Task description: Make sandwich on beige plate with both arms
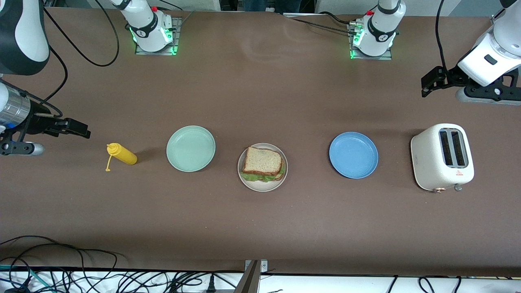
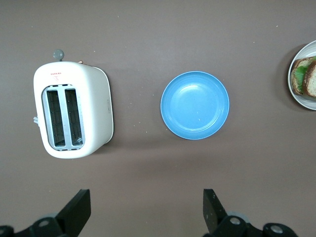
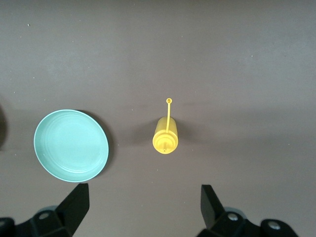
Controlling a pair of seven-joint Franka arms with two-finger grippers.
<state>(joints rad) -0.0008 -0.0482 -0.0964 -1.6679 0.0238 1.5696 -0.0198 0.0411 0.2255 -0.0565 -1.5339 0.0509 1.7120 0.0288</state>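
Sandwich (image 1: 263, 165): assembled, lying on the beige plate (image 1: 262, 186) at mid-table. Two slices of brown-crusted, speckled bread, roughly square with a rounded top; a ruffled green lettuce leaf pokes out along the edge nearer the front camera. Soft and springy by the look of it.

Beige plate: round, matte, pale, with a shallow raised rim. Landmark for all entries below.

Mint-green plate (image 1: 191, 148): beside the beige plate, toward the right arm's end of the table. Round, smooth, bare.

Blue plate (image 1: 353, 155): beside the beige plate, toward the left arm's end. Round, glossy, bare.

Mustard bottle (image 1: 121, 154): yellow squeeze bottle standing upright, past the mint-green plate from the beige plate, cap dangling on its tether.

Toaster (image 1: 442, 157): cream, rounded body, two slots, past the blue plate from the beige plate.

Left gripper (image 2: 147, 212): up over the table at the toaster's end, fingers spread wide, nothing between them.

Right gripper (image 3: 143, 210): over the table near the mustard bottle, fingers likewise wide, holding nothing.

Handling note: the build looks complete. Best practice now is judged to be keeping both arms well away from the beige plate, so the stack stays square and no cable brushes it.
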